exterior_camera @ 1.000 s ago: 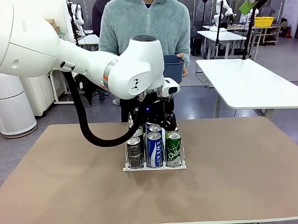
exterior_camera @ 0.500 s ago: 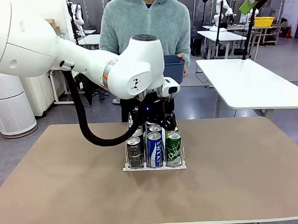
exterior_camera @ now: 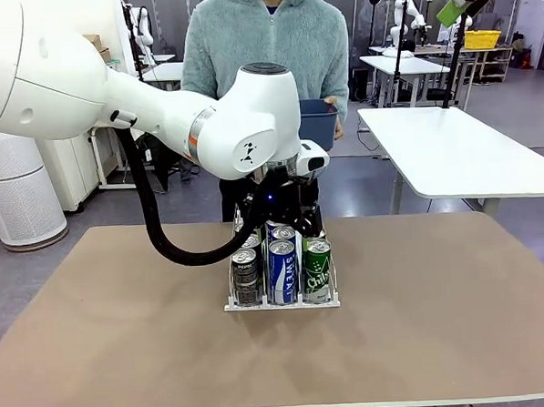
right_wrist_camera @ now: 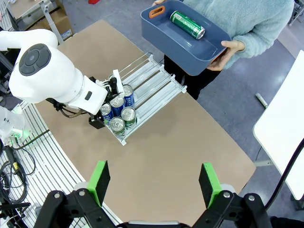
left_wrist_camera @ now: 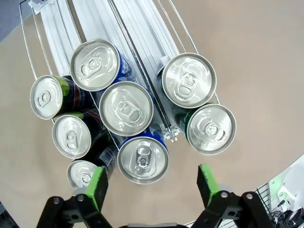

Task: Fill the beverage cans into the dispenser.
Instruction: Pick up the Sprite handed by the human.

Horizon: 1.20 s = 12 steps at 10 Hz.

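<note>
Left gripper [left_wrist_camera: 152,183] spread above shiny cylindrical beverage cans [left_wrist_camera: 126,108], wire dispenser [left_wrist_camera: 137,23].

Pretty tiny stuff, honestly. What we can pick out: the person [exterior_camera: 264,49] on the far side of the desk [exterior_camera: 442,322] has drifted a touch to the right over the last second. The left arm's [exterior_camera: 65,87] big white link on the near left looks nudged a hair leftward. We're squinting to see either.
</note>
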{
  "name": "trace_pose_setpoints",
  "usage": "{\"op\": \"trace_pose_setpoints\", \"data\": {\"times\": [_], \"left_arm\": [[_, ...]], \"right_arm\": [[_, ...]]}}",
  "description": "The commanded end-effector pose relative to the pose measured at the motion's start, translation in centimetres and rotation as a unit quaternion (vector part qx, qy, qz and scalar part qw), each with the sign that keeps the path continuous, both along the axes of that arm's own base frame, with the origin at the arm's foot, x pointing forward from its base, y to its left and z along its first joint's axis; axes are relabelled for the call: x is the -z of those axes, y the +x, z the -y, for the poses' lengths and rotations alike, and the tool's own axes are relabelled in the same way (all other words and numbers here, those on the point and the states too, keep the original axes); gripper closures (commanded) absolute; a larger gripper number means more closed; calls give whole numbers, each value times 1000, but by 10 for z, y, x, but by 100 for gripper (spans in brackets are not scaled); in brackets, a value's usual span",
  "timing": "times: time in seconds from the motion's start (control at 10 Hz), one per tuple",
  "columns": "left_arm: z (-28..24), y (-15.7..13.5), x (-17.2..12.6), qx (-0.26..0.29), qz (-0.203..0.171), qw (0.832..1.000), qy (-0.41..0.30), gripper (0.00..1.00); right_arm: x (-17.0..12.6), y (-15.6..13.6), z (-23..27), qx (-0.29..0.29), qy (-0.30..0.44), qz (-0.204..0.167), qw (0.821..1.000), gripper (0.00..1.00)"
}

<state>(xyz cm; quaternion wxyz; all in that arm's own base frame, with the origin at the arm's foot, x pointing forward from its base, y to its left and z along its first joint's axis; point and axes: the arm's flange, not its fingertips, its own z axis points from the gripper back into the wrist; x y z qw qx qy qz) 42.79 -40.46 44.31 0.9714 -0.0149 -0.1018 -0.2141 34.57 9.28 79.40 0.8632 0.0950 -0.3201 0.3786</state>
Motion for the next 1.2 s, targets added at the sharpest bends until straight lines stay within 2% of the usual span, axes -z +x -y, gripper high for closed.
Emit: {"op": "trace_pose_setpoints", "data": {"times": [0.0,0.6,0.9,1.1], "left_arm": [[-1,-1,1,1,-4,1000,-1,0],[0,0,0,0,0,1000,0,0],[-49,-1,-59,64,-13,997,-33,0],[-80,-11,-99,82,27,996,-20,0]], "right_arm": [[0,0,0,3,3,-1,1000,0],[0,0,0,3,3,-1,1000,0],[0,0,0,3,3,-1,1000,0],[0,0,0,3,3,-1,1000,0]]}}
